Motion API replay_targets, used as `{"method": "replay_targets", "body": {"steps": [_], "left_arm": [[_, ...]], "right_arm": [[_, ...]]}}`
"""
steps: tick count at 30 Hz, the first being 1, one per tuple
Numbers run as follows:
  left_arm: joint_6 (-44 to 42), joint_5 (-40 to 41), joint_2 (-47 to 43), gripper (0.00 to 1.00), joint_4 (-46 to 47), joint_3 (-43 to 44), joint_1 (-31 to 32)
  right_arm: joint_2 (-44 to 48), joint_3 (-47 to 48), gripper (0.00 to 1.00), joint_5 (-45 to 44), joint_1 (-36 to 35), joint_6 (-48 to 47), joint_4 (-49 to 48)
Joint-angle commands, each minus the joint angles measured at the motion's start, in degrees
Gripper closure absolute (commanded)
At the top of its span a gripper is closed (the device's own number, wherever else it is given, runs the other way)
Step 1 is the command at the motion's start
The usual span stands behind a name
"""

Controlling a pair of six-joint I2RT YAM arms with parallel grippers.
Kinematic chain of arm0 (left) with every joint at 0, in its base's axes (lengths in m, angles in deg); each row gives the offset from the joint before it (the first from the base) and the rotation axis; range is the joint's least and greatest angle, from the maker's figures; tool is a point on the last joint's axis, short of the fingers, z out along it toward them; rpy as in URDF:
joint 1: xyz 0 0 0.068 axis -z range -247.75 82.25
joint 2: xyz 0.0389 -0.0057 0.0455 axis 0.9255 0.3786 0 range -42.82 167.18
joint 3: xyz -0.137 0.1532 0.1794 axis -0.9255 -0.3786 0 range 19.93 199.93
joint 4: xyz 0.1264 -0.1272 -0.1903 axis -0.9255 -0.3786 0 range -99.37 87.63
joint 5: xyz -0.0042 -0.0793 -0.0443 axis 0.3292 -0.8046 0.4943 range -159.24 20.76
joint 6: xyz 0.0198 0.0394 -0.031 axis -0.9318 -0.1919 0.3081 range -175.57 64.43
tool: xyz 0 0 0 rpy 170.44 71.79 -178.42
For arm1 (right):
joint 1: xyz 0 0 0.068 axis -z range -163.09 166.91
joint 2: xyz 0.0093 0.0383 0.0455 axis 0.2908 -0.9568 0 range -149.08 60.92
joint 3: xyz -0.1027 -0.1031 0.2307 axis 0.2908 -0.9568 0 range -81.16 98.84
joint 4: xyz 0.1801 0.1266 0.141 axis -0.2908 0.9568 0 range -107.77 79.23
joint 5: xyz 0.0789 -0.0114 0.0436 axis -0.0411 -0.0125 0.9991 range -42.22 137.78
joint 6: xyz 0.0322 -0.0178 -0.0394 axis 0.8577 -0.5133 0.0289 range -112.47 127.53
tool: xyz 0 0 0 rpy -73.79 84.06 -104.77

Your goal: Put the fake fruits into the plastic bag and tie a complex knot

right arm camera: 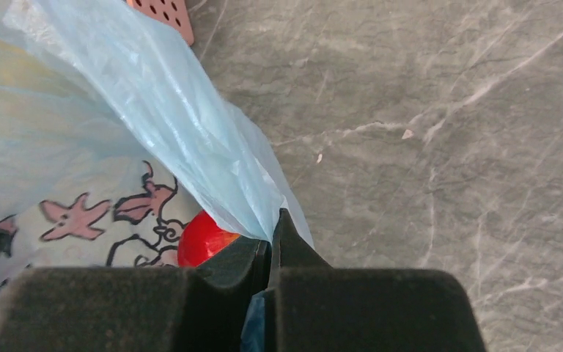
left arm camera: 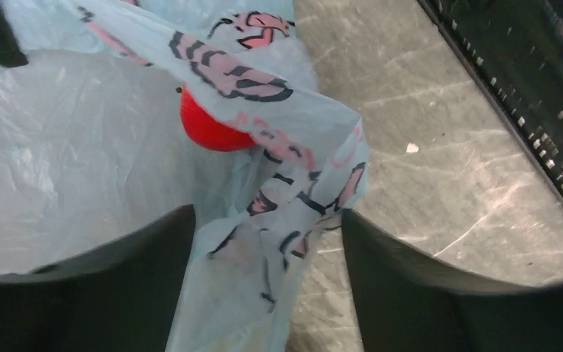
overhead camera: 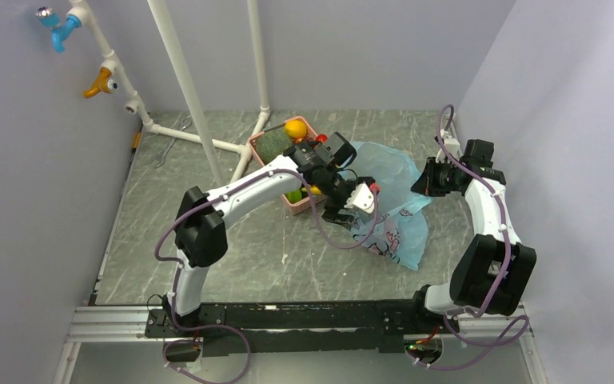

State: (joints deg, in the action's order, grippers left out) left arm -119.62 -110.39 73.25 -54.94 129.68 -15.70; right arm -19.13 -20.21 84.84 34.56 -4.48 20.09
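Note:
The light-blue plastic bag (overhead camera: 396, 204) lies right of centre, printed with pink cartoon animals. My right gripper (overhead camera: 425, 182) is shut on its right edge; in the right wrist view the film is pinched between the closed fingers (right arm camera: 273, 227). My left gripper (overhead camera: 344, 212) hangs over the bag's left side. Its jaws stand apart (left arm camera: 267, 220), and a printed fold of the bag (left arm camera: 264, 183) lies loose between them. A red apple (left arm camera: 209, 128) rests inside the bag and also shows as the apple (right arm camera: 205, 238) in the right wrist view. Other fake fruits sit in the basket: an orange-yellow one (overhead camera: 295, 128), a dark green melon (overhead camera: 272, 146) and a green lime (overhead camera: 294, 194).
The pink basket (overhead camera: 254, 146) stands just left of the bag, under my left forearm. White pipes (overhead camera: 200, 120) rise behind it at the back left. Grey walls close in on both sides. The black base rail (overhead camera: 304, 316) runs along the near edge.

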Motion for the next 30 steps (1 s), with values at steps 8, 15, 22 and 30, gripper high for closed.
{"method": "replay_targets", "body": {"steps": [8,15,22,30], "left_arm": [[22.18,-16.95,-17.07,0.01,6.36,6.38,-14.14],[-13.65,0.95,-15.99,0.05,-10.9,1.7,-23.83],[-24.02,6.77,-9.3,0.1,-4.35,-2.5,-24.74],[-31.01,8.08,-1.66,0.14,-5.56,1.01,-23.8]], "right_arm": [[0.82,0.19,1.0,-2.89,0.13,-1.96,-2.8],[0.0,1.25,1.0,-1.14,0.28,-1.4,-1.8],[-0.86,1.92,1.0,-0.04,0.16,0.0,-1.73],[-0.66,2.59,1.0,-0.32,0.09,0.44,-0.89]]}}
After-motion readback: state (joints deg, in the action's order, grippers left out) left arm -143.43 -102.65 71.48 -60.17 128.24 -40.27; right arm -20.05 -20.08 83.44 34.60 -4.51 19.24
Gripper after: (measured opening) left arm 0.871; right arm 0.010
